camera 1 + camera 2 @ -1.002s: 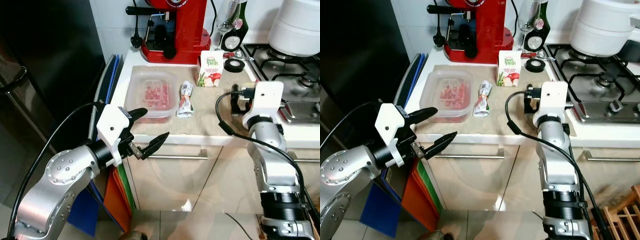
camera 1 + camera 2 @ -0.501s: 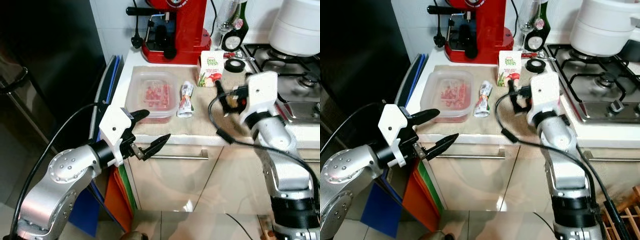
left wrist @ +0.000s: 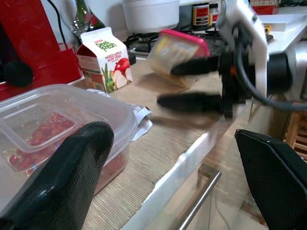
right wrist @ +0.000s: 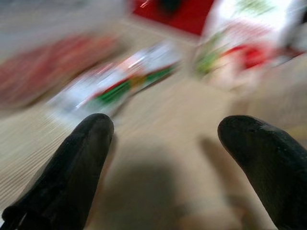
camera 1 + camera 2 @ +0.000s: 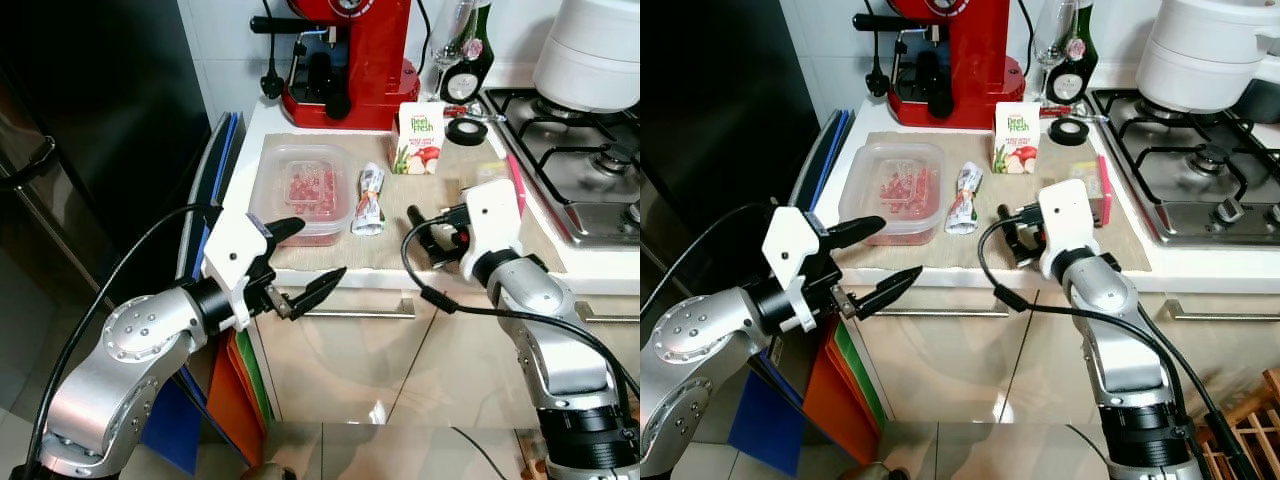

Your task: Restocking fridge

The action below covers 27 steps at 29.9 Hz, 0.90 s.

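Left eye view: right gripper (image 5: 425,232), fingers apart, hovers over the worktop (image 5: 420,225); at its 9 o'clock, left gripper (image 5: 308,258) gapes beside the berry tub (image 5: 303,189).

Silver jointed arms, white wrist housings, black cables looping (screws dot left shoulder joint), long black fingers.

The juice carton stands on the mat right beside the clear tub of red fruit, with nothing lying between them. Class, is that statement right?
Not quite. The juice carton does stand on the mat, but a foil packet lies between it and the tub. The left eye view shows the packet beside the tub, with the carton farther toward the stove.
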Motion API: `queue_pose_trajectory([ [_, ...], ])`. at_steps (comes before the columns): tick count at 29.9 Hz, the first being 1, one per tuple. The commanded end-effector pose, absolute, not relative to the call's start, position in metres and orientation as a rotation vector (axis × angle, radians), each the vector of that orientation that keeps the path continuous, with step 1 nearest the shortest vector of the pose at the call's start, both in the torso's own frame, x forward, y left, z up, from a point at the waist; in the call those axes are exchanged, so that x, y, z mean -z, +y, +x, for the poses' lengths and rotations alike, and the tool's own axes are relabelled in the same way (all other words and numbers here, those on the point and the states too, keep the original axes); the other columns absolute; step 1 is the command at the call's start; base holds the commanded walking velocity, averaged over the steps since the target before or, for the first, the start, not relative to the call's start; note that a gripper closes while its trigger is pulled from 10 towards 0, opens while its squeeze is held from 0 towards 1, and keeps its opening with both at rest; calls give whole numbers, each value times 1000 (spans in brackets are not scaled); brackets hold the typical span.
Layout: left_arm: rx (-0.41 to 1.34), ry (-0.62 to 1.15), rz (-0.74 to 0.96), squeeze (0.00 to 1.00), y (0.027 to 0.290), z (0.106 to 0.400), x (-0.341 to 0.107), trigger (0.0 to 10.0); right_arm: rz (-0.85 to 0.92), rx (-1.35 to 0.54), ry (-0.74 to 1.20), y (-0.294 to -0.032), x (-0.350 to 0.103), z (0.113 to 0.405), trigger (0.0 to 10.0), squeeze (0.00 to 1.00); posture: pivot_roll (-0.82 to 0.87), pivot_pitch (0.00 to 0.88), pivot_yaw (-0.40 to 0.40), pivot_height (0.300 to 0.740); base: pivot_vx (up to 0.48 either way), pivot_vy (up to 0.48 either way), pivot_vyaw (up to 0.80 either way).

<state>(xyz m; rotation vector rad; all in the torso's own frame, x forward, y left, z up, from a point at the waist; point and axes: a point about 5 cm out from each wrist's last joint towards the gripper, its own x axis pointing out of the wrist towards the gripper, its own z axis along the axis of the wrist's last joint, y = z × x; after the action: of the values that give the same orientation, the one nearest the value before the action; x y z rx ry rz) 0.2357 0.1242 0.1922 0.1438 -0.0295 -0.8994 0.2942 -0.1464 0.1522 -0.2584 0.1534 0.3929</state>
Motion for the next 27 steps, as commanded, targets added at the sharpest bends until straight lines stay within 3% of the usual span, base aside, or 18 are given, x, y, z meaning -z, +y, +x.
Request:
queue_pose_trajectory([
  [1, 904, -26, 162, 0, 125, 237, -191, 10000, -256, -448, 175, -140, -149, 290, 10000, 0, 83, 0, 72, 740, 0, 0, 0],
  [7, 902, -31, 163, 0, 125, 238, -193, 10000, -287, -525, 203, -129, -144, 279, 10000, 0, 83, 0, 64, 740, 0, 0, 0],
  [16, 888, -62, 148, 0, 119, 242, -196, 10000, -274, -539, 175, -135, -163, 274, 10000, 0, 45, 0, 41, 740, 0, 0, 0],
  [27, 934, -52, 143, 0, 114, 246, -194, 10000, -260, -538, 177, -141, -171, 257, 10000, 0, -7, 20, 91, 740, 0, 0, 0],
])
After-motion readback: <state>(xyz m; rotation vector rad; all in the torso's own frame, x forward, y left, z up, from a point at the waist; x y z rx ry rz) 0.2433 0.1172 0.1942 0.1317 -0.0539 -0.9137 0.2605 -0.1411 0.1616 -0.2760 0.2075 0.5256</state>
